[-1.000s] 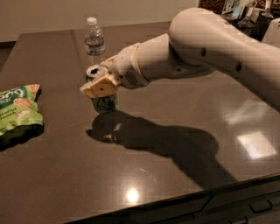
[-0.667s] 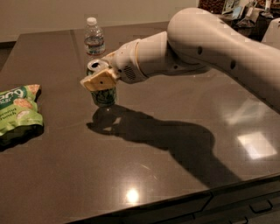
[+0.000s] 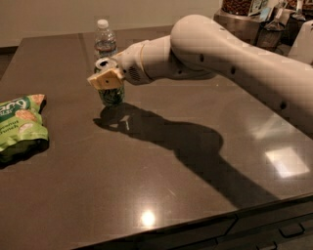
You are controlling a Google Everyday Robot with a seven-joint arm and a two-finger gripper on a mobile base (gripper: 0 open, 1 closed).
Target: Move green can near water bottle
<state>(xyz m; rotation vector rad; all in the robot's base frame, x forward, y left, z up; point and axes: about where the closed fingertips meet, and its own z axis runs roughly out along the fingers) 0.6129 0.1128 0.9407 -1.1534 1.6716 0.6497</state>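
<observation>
The green can (image 3: pixel 112 95) is dark green with a silver top and is held upright just above the dark table (image 3: pixel 161 161), left of centre. My gripper (image 3: pixel 106 78) is shut on the can's upper part, with a tan finger (image 3: pixel 104 81) across its front. The water bottle (image 3: pixel 104 43) is clear with a white cap and stands just behind the can, a short gap apart. My white arm (image 3: pixel 220 58) reaches in from the upper right.
A light-green snack bag (image 3: pixel 20 127) lies near the table's left edge. Containers and jars (image 3: pixel 254 10) stand on a counter at the back right. The table's front edge (image 3: pixel 205 222) runs along the bottom, with drawers below it.
My gripper and the green can have moved a little back, closer to the water bottle. The bottle and snack bag have not moved.
</observation>
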